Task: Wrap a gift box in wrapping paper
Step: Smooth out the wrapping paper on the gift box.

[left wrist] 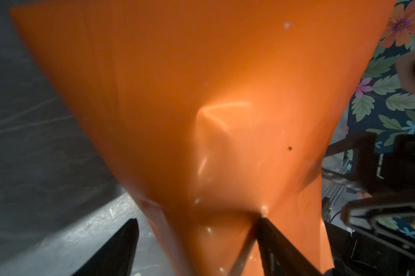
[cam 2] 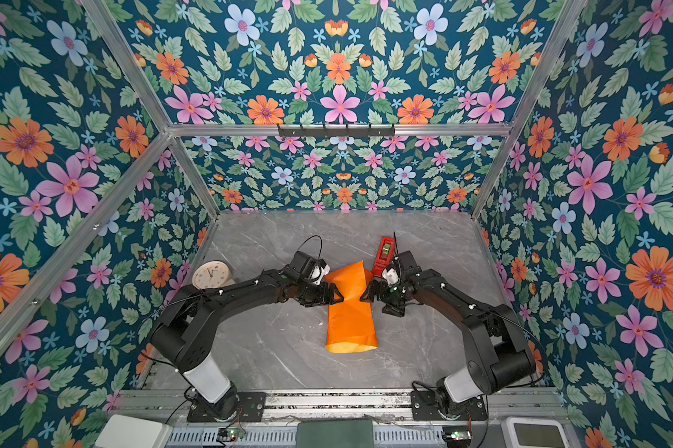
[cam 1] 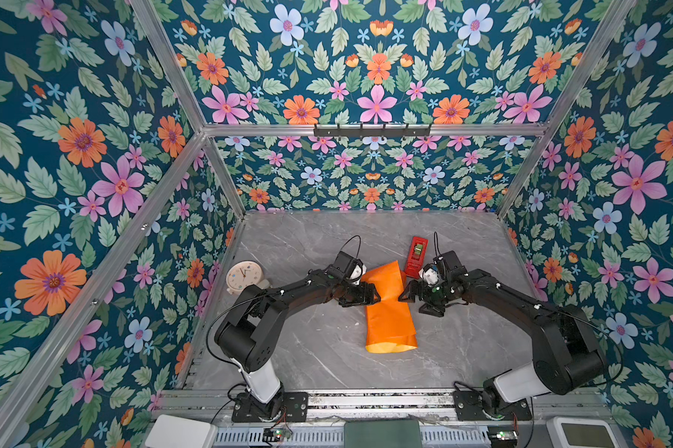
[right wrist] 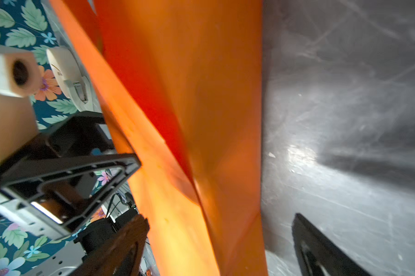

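- Wrapping paper (cam 1: 389, 322) (cam 2: 350, 326): a large glossy orange sheet, folded over into a long bundle. It lies near the middle of the grey marble-patterned table (cam 1: 308, 349), running from the far side towards the near edge.
- Shape of the bundle: it is narrowest where the two grippers meet it. The far end rises and leans towards the left arm's side. The near end lies flat on the table, with a paler yellow-orange strip along its rounded edge.
- Gift box: not visible in any view. In the left wrist view a corner-like bulge pushes up under the paper (left wrist: 177, 95).
- Left gripper (cam 1: 377, 296) (cam 2: 340, 296): at the waist of the bundle on its own side. In its wrist view (left wrist: 198, 218) the jaws stand wide, with the paper between them. One finger (left wrist: 273, 239) touches the paper; the other (left wrist: 120, 251) stands clear of it over the table. Nothing is clamped.
- Right gripper (cam 1: 401, 296) (cam 2: 362, 296): opposite the left one, at the other side of the waist. Its wrist view (right wrist: 221, 216) shows the jaws wide, straddling the paper (right wrist: 201, 119). One finger (right wrist: 321, 251) stands apart from the sheet; the other (right wrist: 125, 243) is at its edge.
- Narrow red tape dispenser (cam 1: 416, 252) (cam 2: 383, 254): on the table just beyond the right arm's wrist, beside the far end of the paper.
- Round cream analogue clock (cam 1: 244, 276) (cam 2: 211, 274): near the floral-papered side wall (cam 1: 75, 155), behind the left arm and well apart from the paper.
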{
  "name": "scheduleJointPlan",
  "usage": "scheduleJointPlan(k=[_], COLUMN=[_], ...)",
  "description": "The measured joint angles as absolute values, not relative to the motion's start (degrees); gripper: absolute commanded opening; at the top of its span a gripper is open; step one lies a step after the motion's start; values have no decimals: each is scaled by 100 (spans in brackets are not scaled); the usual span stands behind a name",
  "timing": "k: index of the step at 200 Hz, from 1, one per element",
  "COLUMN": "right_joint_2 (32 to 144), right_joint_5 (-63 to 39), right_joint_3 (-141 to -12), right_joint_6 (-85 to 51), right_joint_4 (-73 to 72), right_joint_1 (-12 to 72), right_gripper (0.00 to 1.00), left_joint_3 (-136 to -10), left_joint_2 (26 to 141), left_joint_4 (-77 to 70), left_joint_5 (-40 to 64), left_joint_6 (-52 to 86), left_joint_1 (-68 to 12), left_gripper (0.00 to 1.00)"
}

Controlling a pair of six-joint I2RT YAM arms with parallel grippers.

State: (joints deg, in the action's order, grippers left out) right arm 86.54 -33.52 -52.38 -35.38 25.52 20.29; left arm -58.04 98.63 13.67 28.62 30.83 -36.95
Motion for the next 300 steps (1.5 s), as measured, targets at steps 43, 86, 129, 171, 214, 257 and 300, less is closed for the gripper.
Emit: scheduleJointPlan(k=[43,86,129,171,214,257,300], right_joint_2=[9155,9793,9588,9292,9183,9144,9172], right_joint_5=[-3183,-2989,-3218,-3365,-3433,-3437,-3461], right_joint_3=[-5795,-6029,-5435,-4971,-4818,-4733,-4731], right_joint_6=[-3632,-3647,-3649,-3728,-3747,-3791,-3795], right_joint_4=[2453,2290,1693,1391,1321,1212,1175], right_joint_1=[2029,2005,2003,2034,2045,2073,2078], right_gripper=[92,86,80,78,77,76,75], left_joint_3=[-5911,-5944,-5953,-5981,-6086,-6300,-6493], left_joint_2=[9902,9880,9800,9747,9699,9946,10151], left_joint_4=[1516,1564,1586,1623,1535,1402,1334], left_joint_5=[2842,2786,2639,2532,2517,2628,2764], left_joint_6=[2899,2858,2980,3175,3420,3457,3557], left_joint_1=[-3693,-3704,-3710,-3701,-3629,-3612,-3623], left_gripper=[80,81,81,82,82,78,79])
